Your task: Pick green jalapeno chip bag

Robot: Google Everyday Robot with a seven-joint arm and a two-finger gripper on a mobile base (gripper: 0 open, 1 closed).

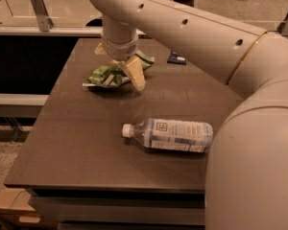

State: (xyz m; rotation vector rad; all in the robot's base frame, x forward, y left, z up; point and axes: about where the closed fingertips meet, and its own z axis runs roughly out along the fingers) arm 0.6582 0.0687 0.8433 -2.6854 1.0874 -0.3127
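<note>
Because the green jalapeno chip bag (105, 75) lies directly under the pincer (119, 67), the coming move turns less on reaching than on closing squarely. The bag rests crumpled on the counter (86, 143). Its long axis runs from a flattened end low and picture-left of the pincer to a raised end up and picture-right of it. The pincer's two pale fingers stand apart, one on the camera side of the bag (137, 75) and the other just showing on the far side. They therefore straddle the bag's short axis, which looks like the right way to take it. I cannot tell whether the near finger touches the foil. The grip does not look clamped.

The single arm (182, 23) comes in from above and picture-right, so there is no other limb to weigh. Foil this crumpled will likely give and slide as the fingers meet it. A low, centred close seems wise.

Room is good. The clear bottle (175, 134) lies on its side well apart on the camera side of the pincer. The small dark blue packet (176, 58) sits apart to picture-right, beyond the bag's raised end. The counter's far edge is the nearest edge to the pincer, just beyond the bag. Straight up from the pincer nothing stands in the way of a lift.
</note>
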